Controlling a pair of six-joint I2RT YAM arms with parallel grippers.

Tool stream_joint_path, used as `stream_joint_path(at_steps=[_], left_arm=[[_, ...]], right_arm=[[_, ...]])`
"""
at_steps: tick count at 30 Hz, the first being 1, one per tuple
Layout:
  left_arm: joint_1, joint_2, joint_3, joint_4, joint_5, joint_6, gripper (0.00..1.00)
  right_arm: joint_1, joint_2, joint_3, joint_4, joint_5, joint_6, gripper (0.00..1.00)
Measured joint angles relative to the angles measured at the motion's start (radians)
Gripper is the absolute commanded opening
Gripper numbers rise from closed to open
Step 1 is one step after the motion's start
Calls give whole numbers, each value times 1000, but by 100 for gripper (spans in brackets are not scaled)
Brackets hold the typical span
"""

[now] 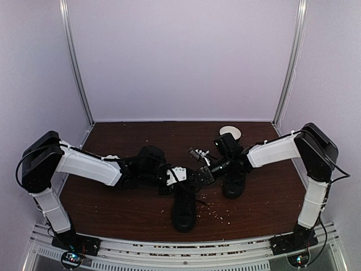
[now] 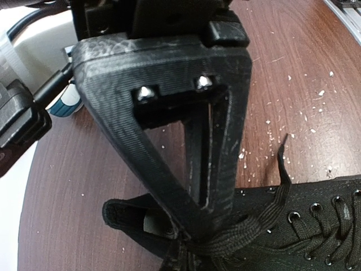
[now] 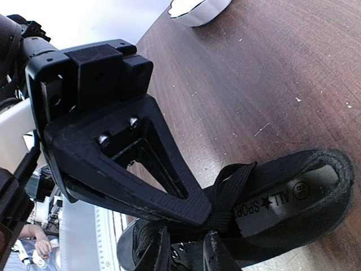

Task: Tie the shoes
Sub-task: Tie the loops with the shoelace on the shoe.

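Two black shoes are on the brown table. One (image 1: 184, 209) lies in the middle with its toe toward the near rail; the other (image 1: 234, 183) sits partly under my right arm. Both grippers meet over the middle shoe's ankle opening. My left gripper (image 1: 189, 180) (image 2: 194, 240) is shut, pinching a flat black lace (image 2: 265, 212) whose free end sticks up to the right. My right gripper (image 1: 204, 172) (image 3: 213, 234) is part open at a bunched lace loop (image 3: 234, 189) just above the insole (image 3: 276, 203) printed "ALL SPORT". The knot itself is hidden by the fingers.
A white bowl (image 1: 230, 132) (image 3: 197, 8) stands at the back of the table, behind the right arm. White crumbs (image 1: 214, 212) are scattered beside the middle shoe. A white and blue object (image 2: 62, 104) shows at the left of the left wrist view.
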Motion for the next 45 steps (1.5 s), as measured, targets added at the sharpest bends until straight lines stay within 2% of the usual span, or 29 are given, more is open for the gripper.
stream_joint_path(at_steps=[11, 14, 18, 23, 26, 38, 45], left_arm=[[0, 0, 0, -1, 8, -1, 5], [0, 0, 0, -4, 5, -3, 7], [0, 0, 0, -9, -5, -8, 8], [0, 0, -4, -4, -16, -16, 24], [-2, -7, -19, 12, -20, -20, 30], [-1, -70, -45, -11, -26, -11, 31], [-1, -70, -12, -89, -26, 11, 31]], right_arm=[[2, 17, 1, 26, -17, 61, 18], [4, 23, 1, 43, -18, 85, 13], [4, 28, 1, 69, -22, 122, 0], [4, 29, 1, 61, -12, 121, 0], [-3, 23, -1, 40, 7, 101, 0], [-24, -19, -3, -64, 40, 5, 0], [-24, -31, -2, -112, 32, -40, 0]])
